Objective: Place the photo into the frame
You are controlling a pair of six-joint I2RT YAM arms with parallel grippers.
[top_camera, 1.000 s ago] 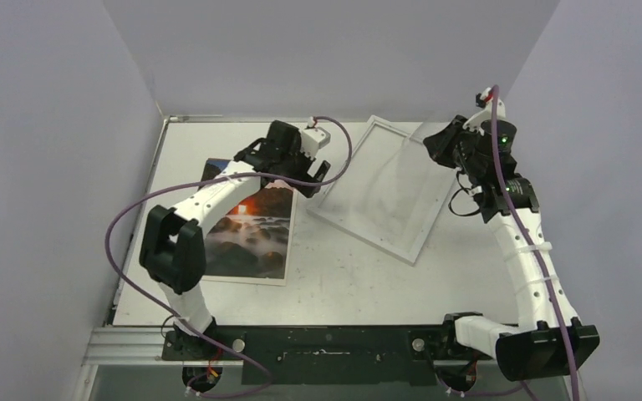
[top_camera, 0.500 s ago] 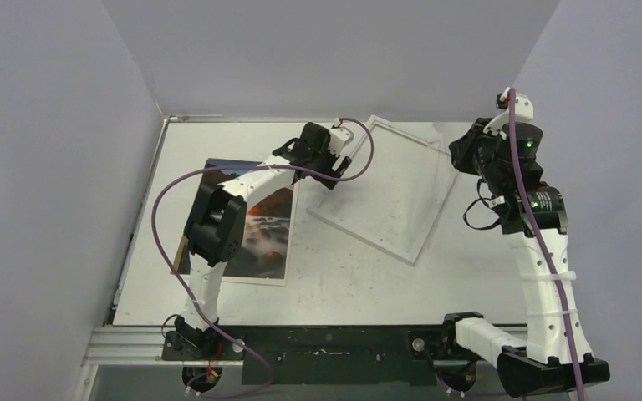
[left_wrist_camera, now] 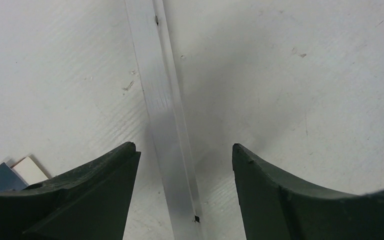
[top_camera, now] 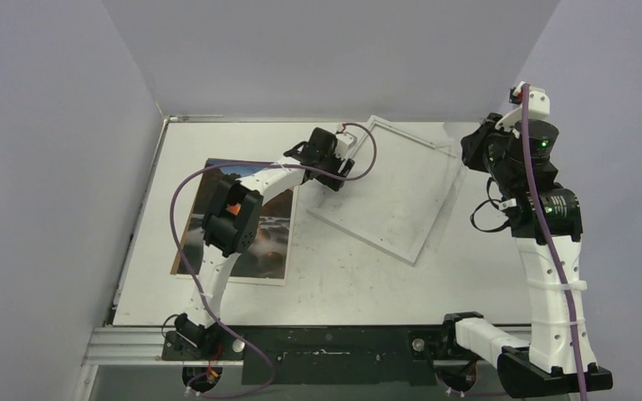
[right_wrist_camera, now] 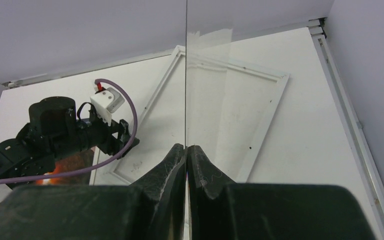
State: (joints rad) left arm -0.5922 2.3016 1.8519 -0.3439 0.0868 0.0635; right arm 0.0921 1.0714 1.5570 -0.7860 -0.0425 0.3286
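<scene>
The photo [top_camera: 269, 244], a sunset over dark hills, lies flat at the table's left, partly under my left arm. The white frame [top_camera: 384, 196] lies at an angle in the middle. My left gripper [top_camera: 335, 172] hangs open over the frame's left rail. In the left wrist view that rail [left_wrist_camera: 161, 100] runs between the fingers, touching neither, and my left gripper [left_wrist_camera: 185, 155] stays low over it. My right gripper [top_camera: 471, 150] is raised beside the frame's far right corner. It is shut [right_wrist_camera: 186, 150] on a thin clear pane [right_wrist_camera: 186, 75], seen edge-on above the frame [right_wrist_camera: 270, 112].
Grey walls close in the table on the left, back and right. A brown board edge [top_camera: 180, 249] shows under the photo's left side. A purple cable [top_camera: 359, 150] loops off the left wrist over the frame. A metal rail [top_camera: 301, 342] runs along the near edge.
My left gripper moved right from the photo's top corner to the frame's left rail, its jaws narrowing. My right arm rose and swung right, carrying the clear pane.
</scene>
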